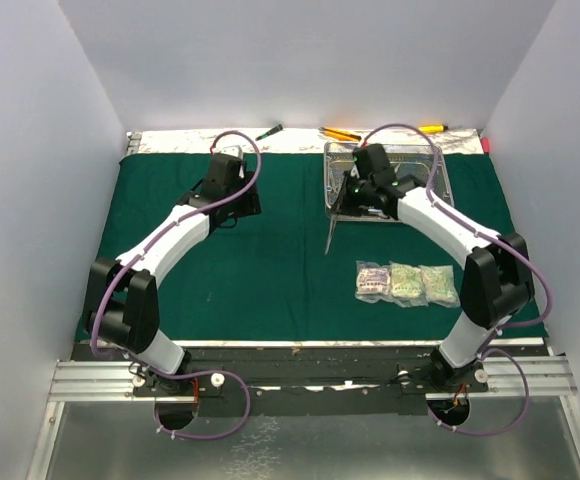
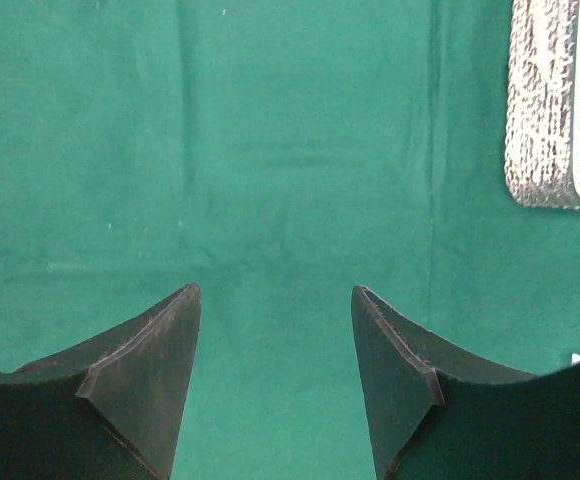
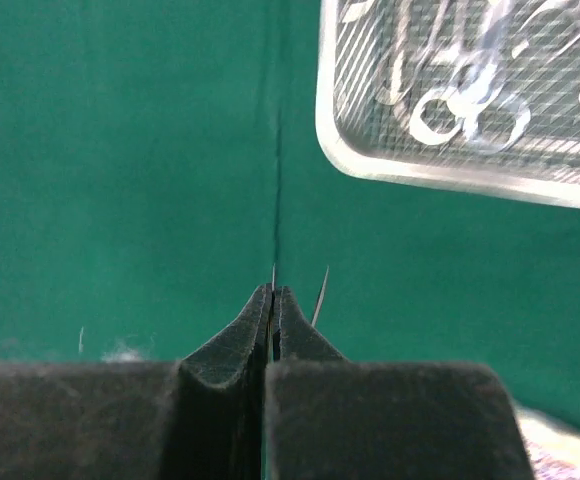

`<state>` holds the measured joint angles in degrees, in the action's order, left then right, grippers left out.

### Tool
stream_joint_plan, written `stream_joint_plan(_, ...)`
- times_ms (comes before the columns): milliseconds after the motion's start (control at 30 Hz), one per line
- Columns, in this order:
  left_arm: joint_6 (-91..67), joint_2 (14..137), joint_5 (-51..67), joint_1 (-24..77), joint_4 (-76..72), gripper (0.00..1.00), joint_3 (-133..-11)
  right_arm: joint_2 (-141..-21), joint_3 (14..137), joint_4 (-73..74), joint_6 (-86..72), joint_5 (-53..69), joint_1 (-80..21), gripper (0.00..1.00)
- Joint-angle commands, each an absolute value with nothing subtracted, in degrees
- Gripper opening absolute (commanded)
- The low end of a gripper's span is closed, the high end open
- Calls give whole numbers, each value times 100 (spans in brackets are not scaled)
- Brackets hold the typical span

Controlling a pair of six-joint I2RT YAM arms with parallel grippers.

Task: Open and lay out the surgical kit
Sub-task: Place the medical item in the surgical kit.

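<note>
Right gripper: I am reading its fingers as pressed together, with no gap showing between the pads.
Held item: two thin steel prongs are poking out past the closed fingertips. I am taking these as the tweezers, which the gripper is pinching; from above they are slanting down from it toward the cloth.
Left gripper: its fingers are standing wide apart and gripping nothing. Only cloth is showing between them.
Cloth wrap: it is lying unfolded and flat under both grippers, with faint creases running ahead of the left fingertips.
Wire-mesh tray: it is sitting on the cloth just ahead of the right fingertips and off to their right, its rounded corner nearest them. For the left gripper it is lying well ahead at the far right, with only a corner in view.
Clamps: they are lying inside the tray, ring handles showing through the mesh. I am not able to count them, as the wrist view is blurring them.
Packets: three are lying side by side in a row on the cloth, well behind the right gripper and beside that arm's elbow, apart from the tray.
</note>
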<state>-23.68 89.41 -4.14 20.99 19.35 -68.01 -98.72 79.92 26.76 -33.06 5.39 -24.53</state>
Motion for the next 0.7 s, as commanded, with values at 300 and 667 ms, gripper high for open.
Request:
stream_joint_plan(300, -2787, 8074, -312, 2083, 1797, 63, -5742, -10428, 7467, 3081, -3912, -287, -3721, 1)
stream_joint_plan(667, -2822, 7729, -343, 2083, 1796, 63, -5461, -11189, 7886, 3483, -3713, -36, -3888, 6)
